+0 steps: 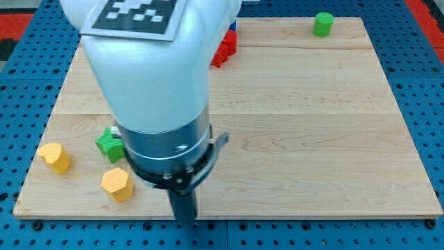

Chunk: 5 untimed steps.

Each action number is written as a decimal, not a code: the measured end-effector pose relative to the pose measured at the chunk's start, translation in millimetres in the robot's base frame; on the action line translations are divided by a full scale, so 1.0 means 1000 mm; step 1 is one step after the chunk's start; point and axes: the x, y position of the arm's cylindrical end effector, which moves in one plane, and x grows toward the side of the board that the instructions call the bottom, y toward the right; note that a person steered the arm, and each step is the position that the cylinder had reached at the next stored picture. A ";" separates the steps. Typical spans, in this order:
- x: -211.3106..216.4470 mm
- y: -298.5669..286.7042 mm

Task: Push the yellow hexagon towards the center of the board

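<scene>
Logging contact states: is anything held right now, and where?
Nothing is held. My tip stands free near the view's bottom, right of the yellow hexagon, not touching it.

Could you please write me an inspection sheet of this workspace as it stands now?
Surface: wooden board, lying on a blue perforated base.
Job's things: yellow hexagon near the view's bottom left, far from the board's centre.
Clutter: another yellow block at the left edge; green block partly hidden by the arm; green cylinder at the top right; red block at the top, with a sliver of a blue block behind it.
Grippers: none; my tip sits at the board's bottom edge, right of the yellow hexagon, apart from it.
Cables: nothing seen.
Surroundings: red patches at the top left and top right corners, with dark and grey things by the left one.
</scene>
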 end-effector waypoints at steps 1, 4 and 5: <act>-0.001 -0.087; -0.047 -0.075; -0.053 -0.025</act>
